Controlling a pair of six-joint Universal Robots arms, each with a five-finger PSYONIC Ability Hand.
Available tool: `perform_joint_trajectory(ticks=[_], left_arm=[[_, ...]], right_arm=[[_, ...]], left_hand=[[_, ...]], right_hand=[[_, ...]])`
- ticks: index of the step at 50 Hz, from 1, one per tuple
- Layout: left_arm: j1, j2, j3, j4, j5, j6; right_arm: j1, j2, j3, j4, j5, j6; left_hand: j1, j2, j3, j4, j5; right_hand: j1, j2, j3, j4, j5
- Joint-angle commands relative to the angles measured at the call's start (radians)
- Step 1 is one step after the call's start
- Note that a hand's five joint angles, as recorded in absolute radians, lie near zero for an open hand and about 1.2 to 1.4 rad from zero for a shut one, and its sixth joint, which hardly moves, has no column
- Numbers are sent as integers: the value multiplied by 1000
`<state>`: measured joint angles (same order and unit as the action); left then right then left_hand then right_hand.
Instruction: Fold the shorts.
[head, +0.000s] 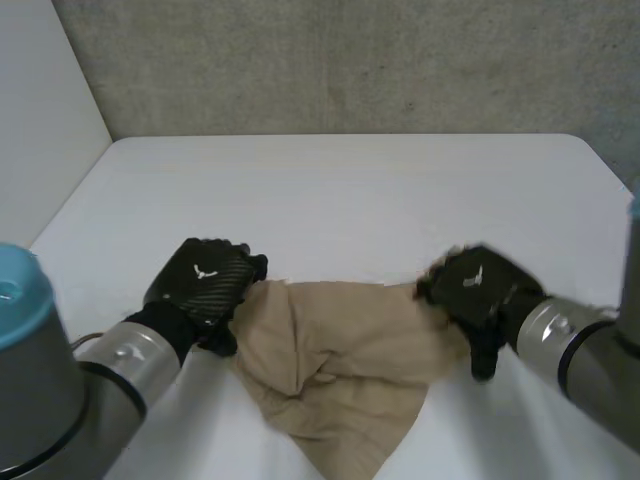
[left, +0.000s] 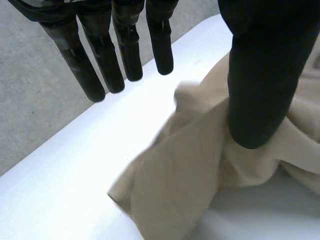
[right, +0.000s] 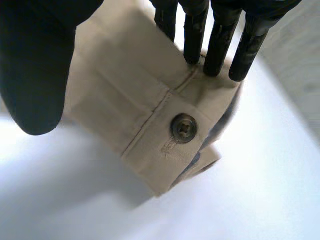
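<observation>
Shorts (head: 335, 370), beige, lie crumpled on the white bench (head: 350, 190), approx mid-width and close to the near edge, narrowing to a point on the near side. We've got the left hand (head: 205, 280) at the far-left corner of the cloth and the right hand (head: 475, 285) at the far-right corner, backs of both facing up.

Left wrist view: fingers (left: 100, 55) straight, a bit spread and clear of the cloth, while the left thumb (left: 262, 75) lies against a bunched fold. So we'd call that hand wide open, nothing pinched afaict.

Right wrist view: fingertips (right: 220, 65) straight too, over the waistband (right: 130, 95) just beside the metal button (right: 183, 127). The right thumb (right: 35, 65) is well apart from them, over the other side of the band. We read it as spread open as well, moving over the cloth, not gripping it. The waistband end looks doubled over on itself there, w/ bare bench around it.
</observation>
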<state>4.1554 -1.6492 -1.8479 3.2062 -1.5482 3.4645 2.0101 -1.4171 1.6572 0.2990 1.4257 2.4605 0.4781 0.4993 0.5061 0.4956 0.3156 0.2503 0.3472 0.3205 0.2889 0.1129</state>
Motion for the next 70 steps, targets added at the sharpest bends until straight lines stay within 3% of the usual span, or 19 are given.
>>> perform_joint_trajectory(ticks=[1,7,17,29,40,57,62,65,67,70], left_arm=[[11,153,70,-95,4,-2],[46,187,121,-101,46,-1],[184,138,150,-97,175,-37],[183,-138,324,-181,177,-258],[175,-357,478,-354,175,-255],[143,-488,512,-391,168,-163],[138,-521,527,-388,145,-119],[127,-537,542,-385,117,-104],[123,-540,559,-371,97,-100],[121,-540,581,-333,89,-100]], right_arm=[[-48,-89,-71,-87,-7,106],[-68,-92,-123,-69,-22,126],[-73,-80,-212,2,-64,137],[-74,139,-369,135,-90,202],[-94,372,-494,138,-82,198],[-119,541,-554,143,-71,153],[-126,579,-574,143,-70,140],[-126,590,-580,143,-71,140],[-126,592,-580,138,-76,138],[-126,583,-594,109,-77,134]], left_hand=[[6,-16,-22,-12,-6],[5,-16,-22,-12,-7],[6,-16,-22,-12,-7],[8,-13,-20,-9,-4],[8,-13,-20,-9,-4],[44,22,16,26,32],[158,137,130,140,146],[436,415,408,419,424],[737,716,709,720,725],[918,897,890,901,906]], right_hand=[[14,-83,-56,-25,-23],[23,-74,-48,-16,-15],[28,-69,-42,-10,-9],[37,-60,-33,-1,0],[43,-54,-27,5,6],[257,160,187,219,220],[418,321,348,379,381],[749,652,679,711,712],[1145,1048,1074,1106,1108],[1146,1049,1076,1107,1109]])
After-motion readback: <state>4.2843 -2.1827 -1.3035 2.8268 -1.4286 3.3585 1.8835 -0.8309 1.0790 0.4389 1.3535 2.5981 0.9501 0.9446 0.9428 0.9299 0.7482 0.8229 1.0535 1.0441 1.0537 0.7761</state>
